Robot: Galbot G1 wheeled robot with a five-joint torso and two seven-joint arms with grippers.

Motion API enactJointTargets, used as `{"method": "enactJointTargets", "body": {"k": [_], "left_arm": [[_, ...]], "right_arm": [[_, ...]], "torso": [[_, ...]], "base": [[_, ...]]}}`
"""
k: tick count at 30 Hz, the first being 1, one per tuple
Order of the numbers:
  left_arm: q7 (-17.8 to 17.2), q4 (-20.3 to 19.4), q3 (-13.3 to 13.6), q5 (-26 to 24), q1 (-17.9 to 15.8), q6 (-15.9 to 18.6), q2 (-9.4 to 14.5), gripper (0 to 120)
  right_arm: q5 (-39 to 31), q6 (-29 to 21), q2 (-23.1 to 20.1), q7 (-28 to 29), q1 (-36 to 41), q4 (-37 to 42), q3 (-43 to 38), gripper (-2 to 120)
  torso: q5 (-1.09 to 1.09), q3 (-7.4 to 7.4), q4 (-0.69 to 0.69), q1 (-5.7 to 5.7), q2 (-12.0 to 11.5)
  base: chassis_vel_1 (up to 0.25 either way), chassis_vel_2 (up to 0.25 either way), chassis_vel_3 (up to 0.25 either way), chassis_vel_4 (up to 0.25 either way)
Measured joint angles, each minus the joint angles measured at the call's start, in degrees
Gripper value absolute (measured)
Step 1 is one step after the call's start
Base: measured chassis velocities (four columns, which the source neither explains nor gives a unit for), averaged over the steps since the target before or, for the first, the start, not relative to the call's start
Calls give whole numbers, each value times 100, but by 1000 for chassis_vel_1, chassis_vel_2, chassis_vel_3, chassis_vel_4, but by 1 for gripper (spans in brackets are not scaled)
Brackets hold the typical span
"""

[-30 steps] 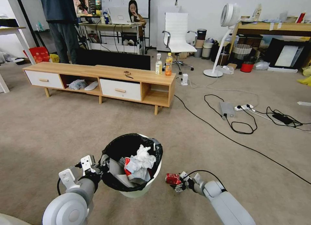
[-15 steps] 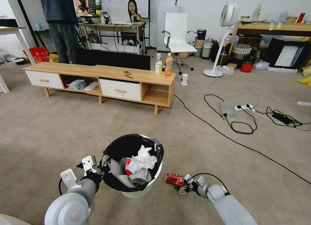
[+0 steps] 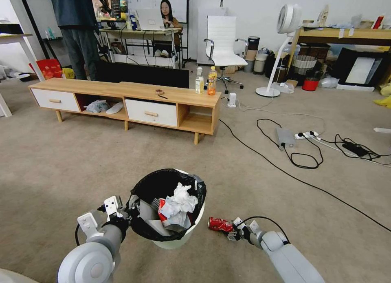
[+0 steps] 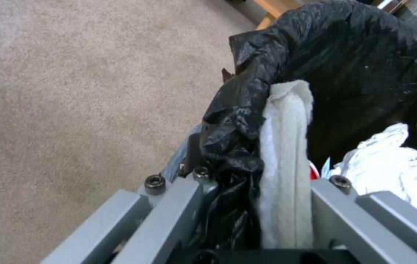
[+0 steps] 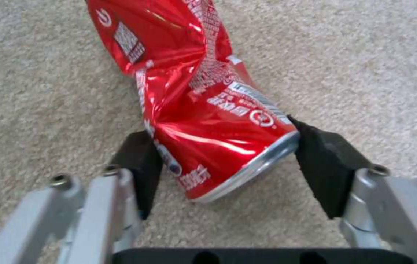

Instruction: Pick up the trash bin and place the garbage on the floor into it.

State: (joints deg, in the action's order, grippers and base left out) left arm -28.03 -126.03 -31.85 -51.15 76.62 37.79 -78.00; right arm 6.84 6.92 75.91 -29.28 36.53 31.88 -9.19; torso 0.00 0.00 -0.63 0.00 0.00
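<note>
My left fingers [image 3: 131, 204] stay clamped on trash bin [image 3: 179, 240] rim. Right fingers [image 5: 228, 172] close around crushed red can [image 3: 218, 224], now lower, near floor [image 3: 61, 169], beside bin.

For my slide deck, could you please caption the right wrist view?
Right gripper, pads on either side of the base of a crushed red can over beige carpet.

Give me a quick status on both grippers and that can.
Left gripper clamped on rim of white plastic bin with black bag liner. Right gripper around base of crushed red can on beige carpet. Nothing blocking.
</note>
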Motion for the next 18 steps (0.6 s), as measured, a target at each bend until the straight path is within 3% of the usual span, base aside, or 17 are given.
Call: {"method": "enactJointTargets", "body": {"k": [4, 18], "left_arm": [[4, 16, 5, 0, -6, -1, 2, 7], [21, 55, -2, 2, -15, -8, 21, 7]], "right_arm": [[-2, 19, 0, -34, 5, -5, -5, 49], [-41, 69, 32, -105, 17, 55, -34, 48]], "torso": [[0, 0, 0, 0, 0], [0, 0, 0, 0, 0]], "base": [[0, 0, 0, 0], [0, 0, 0, 0]]}}
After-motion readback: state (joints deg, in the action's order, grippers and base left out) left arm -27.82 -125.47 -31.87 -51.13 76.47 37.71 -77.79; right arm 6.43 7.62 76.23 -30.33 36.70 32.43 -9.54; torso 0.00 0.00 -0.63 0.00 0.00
